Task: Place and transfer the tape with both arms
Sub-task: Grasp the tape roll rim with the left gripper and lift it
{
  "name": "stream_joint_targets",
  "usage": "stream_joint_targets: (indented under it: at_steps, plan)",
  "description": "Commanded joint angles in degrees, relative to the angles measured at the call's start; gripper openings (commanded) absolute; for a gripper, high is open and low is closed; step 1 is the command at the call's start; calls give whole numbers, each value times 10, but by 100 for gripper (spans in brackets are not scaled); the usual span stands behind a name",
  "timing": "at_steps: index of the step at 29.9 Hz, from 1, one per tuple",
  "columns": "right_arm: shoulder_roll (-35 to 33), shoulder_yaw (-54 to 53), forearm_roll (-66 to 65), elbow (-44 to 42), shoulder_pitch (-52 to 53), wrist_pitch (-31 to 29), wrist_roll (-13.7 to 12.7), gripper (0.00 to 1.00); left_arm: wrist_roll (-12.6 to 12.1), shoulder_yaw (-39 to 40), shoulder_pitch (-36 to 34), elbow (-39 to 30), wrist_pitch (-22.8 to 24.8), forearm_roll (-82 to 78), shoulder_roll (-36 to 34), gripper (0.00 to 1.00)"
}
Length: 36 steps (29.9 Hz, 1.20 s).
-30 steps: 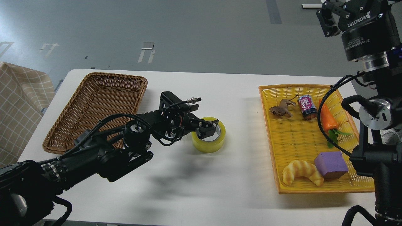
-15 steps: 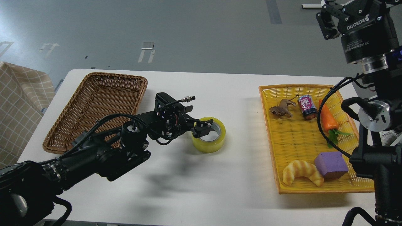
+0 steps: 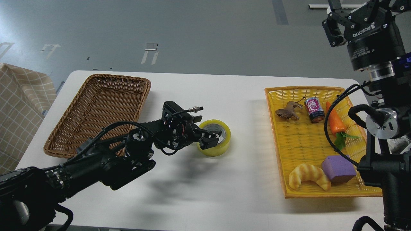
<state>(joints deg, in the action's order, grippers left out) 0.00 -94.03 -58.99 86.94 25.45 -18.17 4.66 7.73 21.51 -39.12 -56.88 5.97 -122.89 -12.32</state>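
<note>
The tape (image 3: pixel 222 146), a yellow roll with a grey-white core, lies flat on the white table (image 3: pixel 224 192) near its middle. My left gripper (image 3: pixel 210 136) reaches in from the left and sits low over the roll's left side. One finger is inside the core and the other outside the wall, with the jaws apart astride the wall. My right gripper (image 3: pixel 359 8) is raised high at the top right, far from the tape. It is open and empty, and its fingers are partly cut off by the frame's top edge.
A brown wicker basket (image 3: pixel 57 149) stands at the left. A yellow tray (image 3: pixel 268 106) at the right holds a toy animal (image 3: pixel 287 113), a can (image 3: pixel 314 109), a carrot (image 3: pixel 334 122), a purple block (image 3: pixel 338 168) and a croissant toy (image 3: pixel 309 176). A checked cloth (image 3: pixel 19 106) hangs at the far left.
My left gripper drew back a little to the left, then came forward and lower onto the roll's left wall. The tape has not moved. My right gripper shifted slightly.
</note>
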Motion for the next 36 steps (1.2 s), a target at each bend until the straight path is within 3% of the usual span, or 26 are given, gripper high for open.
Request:
stream_joint_targets:
  at_steps: [1,3,4,5,7,13,30,36]
  plan:
    - [0,1,0,1,-3,-1,1,100,2,-17,-1,20,-19,1,1,96]
    - [0,1,0,1,-3,-1,1,100,2,-17,-2,26,-21,1,1,93]
    - [0,1,0,0,-3,-1,1,100,3,-17,-2,32,-21,1,1,85]
    - [0,1,0,0,-5,-1,1,100,2,-17,-2,39,-24,1,3,69]
    - [0,1,0,1,-8,-1,1,100,3,-18,-2,44,-29,1,9,47]
    - [0,1,0,2,-14,-1,1,100,2,-17,-4,56,-28,3,9,19]
    - [0,1,0,1,-32,0,2,100,16,-11,-31,58,-52,34,13,14]
    - [0,0,0,1,-38,1,2,100,16,-16,-71,17,-61,74,-8,14]
